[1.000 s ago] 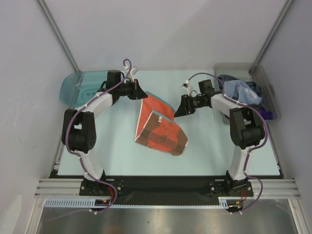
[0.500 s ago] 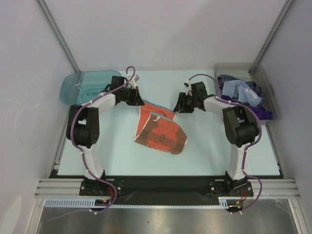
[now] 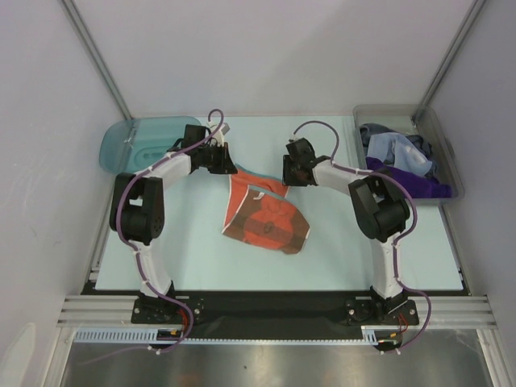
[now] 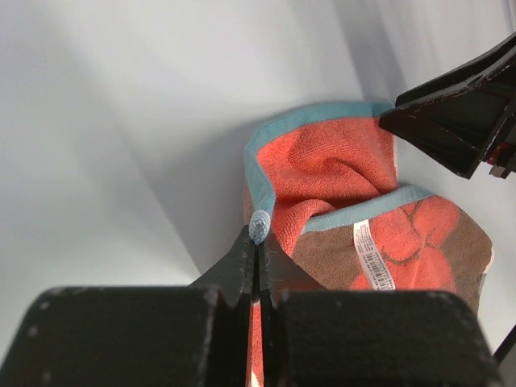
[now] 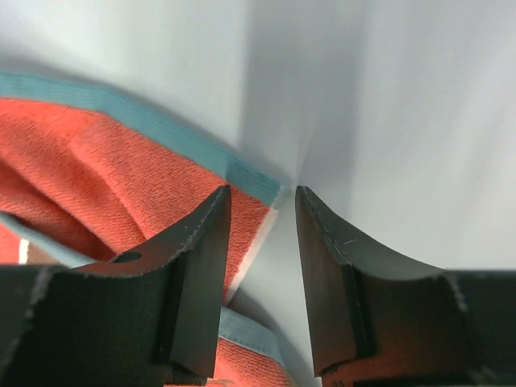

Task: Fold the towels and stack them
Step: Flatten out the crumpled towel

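An orange-brown towel with red print and teal trim [image 3: 262, 211] lies crumpled mid-table. My left gripper [image 3: 231, 170] is shut on the towel's far left corner; in the left wrist view the teal edge [image 4: 260, 226] is pinched between the closed fingers [image 4: 260, 251]. My right gripper [image 3: 288, 172] is open at the towel's far right corner; in the right wrist view [image 5: 263, 201] that corner [image 5: 256, 184] lies between the jaws, not gripped. Grey-blue [image 3: 395, 149] and deep purple [image 3: 415, 179] towels lie in the clear bin [image 3: 451, 165].
A teal plastic tray [image 3: 133, 145] sits at the far left of the table. The clear grey bin stands at the far right. White enclosure walls close in the back and sides.
My right gripper has moved left and down to the towel's far right corner. My left gripper has lowered the raised towel flap toward the table, still holding its corner.
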You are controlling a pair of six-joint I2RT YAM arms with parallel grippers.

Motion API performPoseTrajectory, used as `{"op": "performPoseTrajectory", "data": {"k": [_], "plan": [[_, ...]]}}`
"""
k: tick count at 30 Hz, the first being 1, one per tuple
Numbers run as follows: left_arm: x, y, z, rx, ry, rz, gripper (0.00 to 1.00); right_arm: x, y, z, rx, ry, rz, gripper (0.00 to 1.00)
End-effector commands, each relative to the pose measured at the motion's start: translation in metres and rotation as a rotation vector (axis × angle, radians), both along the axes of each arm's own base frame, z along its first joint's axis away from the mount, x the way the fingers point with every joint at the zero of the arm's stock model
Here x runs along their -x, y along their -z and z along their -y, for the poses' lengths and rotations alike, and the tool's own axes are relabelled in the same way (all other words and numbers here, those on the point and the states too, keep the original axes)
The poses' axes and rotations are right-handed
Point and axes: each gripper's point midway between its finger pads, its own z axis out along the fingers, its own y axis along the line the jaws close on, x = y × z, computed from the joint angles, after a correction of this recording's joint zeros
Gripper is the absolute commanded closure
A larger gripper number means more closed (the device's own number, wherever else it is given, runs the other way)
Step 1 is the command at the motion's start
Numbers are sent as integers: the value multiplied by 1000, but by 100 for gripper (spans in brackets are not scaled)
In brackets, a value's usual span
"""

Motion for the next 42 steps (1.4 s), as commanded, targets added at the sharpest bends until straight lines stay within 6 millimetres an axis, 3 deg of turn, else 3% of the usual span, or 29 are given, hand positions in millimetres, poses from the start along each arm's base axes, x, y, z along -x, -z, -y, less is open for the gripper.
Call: {"op": "performPoseTrajectory", "data": {"k": [1,10,25,27,29,34,39,42], "plan": [[-12,-19,2,4,12,67,100,-5,11,19,96,72,-14,57],[-8,-18,4,23,1,56,100,8,29,4,142,29,-72,60],[-1,-13,1,43,-71,21,100,39,43,12,247,116,-187,69],[1,-13,0,44,-76,16,100,41,42,14,246,129,-188,60],[2,-14,1,49,-80,14,100,42,35,17,233,158,-174,57],[7,-12,1,57,-85,9,100,43,26,11,177,175,-183,56],[11,-15,1,64,-85,9,100,48,39,8,156,195,-230,57],[12,-14,1,64,-88,6,100,51,46,10,161,211,-249,62]]}}
